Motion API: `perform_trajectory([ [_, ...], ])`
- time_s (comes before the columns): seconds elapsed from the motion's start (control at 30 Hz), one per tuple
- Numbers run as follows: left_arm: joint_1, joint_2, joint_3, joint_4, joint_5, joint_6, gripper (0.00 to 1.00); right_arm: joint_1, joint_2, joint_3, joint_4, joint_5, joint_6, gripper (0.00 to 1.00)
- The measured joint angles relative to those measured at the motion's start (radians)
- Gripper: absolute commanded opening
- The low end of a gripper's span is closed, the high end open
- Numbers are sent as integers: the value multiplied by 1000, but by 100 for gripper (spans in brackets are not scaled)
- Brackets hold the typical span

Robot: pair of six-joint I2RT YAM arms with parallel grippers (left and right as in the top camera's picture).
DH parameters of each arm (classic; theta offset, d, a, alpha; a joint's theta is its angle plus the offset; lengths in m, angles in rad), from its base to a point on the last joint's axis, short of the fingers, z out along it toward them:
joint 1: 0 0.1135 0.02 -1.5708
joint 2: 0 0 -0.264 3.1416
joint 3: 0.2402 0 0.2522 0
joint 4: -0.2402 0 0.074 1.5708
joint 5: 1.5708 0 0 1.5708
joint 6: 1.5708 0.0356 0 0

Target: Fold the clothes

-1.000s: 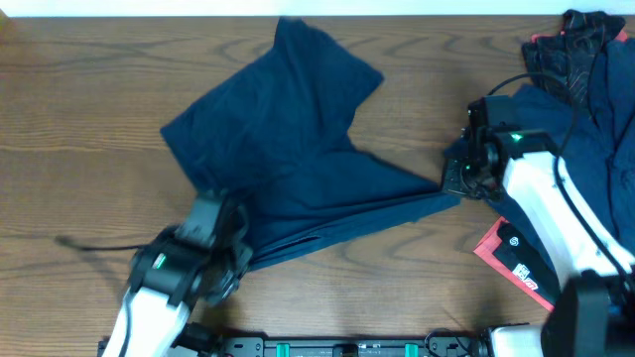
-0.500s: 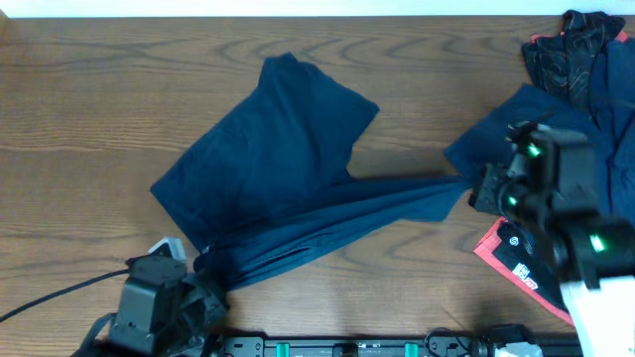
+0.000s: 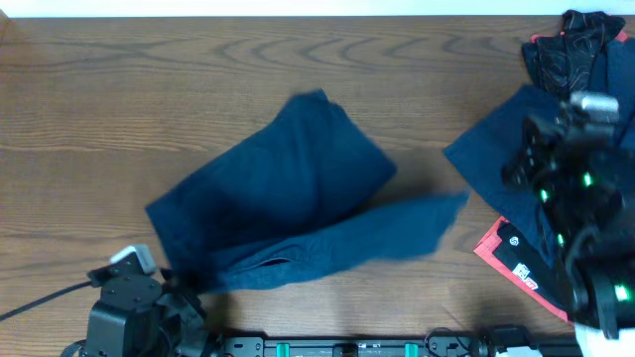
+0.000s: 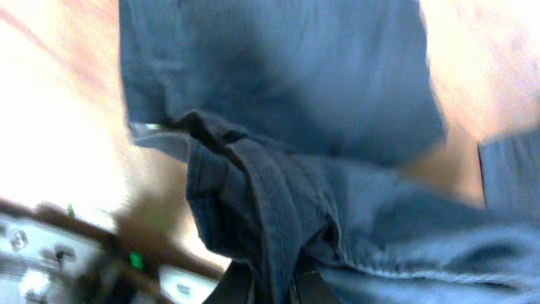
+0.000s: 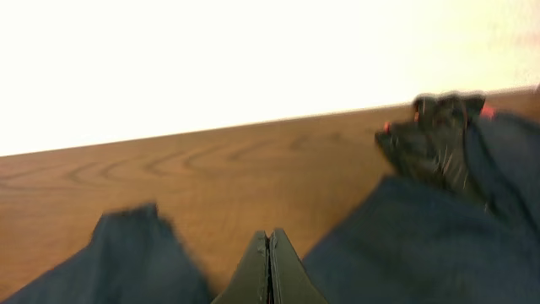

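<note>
Wood table (image 3: 89, 89), navy shorts (image 3: 288, 188) lying crumpled mid-table, one leg trailing off to the right.
L gripper (image 4: 272, 285) at the near-left corner is pinching a bunched, thick-seamed edge of the shorts, cloth wadded btw its fingers. R gripper (image 5: 270, 263) is up over the right side, fingers pressed together w/ nothing in them. other clothes (image 3: 571, 45) sit far right, red card (image 3: 516, 258) near them.

The shorts (image 3: 288, 193) are rendered motion-blurred overhead. The jaws of the left gripper (image 4: 274, 283) are largely covered by bunched cloth and cropped.
</note>
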Motion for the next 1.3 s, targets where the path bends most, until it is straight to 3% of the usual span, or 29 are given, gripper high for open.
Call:
perform_trajectory([
  [0.17, 1, 10, -27, 133, -94, 0, 7, 3, 197, 3, 160, -21, -52, 1],
  [0.33, 1, 68, -67, 164, -124, -2, 7, 20, 333, 2, 63, -101, -71, 6],
  [0.4, 1, 107, -79, 166, -130, -3, 7, 33, 336, -1, -44, -140, -76, 20],
  [0.47, 1, 142, -85, 166, -137, -3, 7, 44, 332, -1, -175, -190, -84, 45],
  [0.67, 1, 248, -88, 173, -170, -3, 6, 94, 336, -3, -466, -312, -98, 66],
  [0.9, 1, 303, -89, 176, -181, -3, 6, 185, 354, -4, -644, -443, -71, 69],
  [1.07, 1, 301, -89, 175, -181, -3, 6, 243, 354, -48, -650, -515, 56, 76],
  [1.3, 1, 301, -89, 172, -181, -3, 6, 288, 355, -259, -589, -558, 204, 74],
])
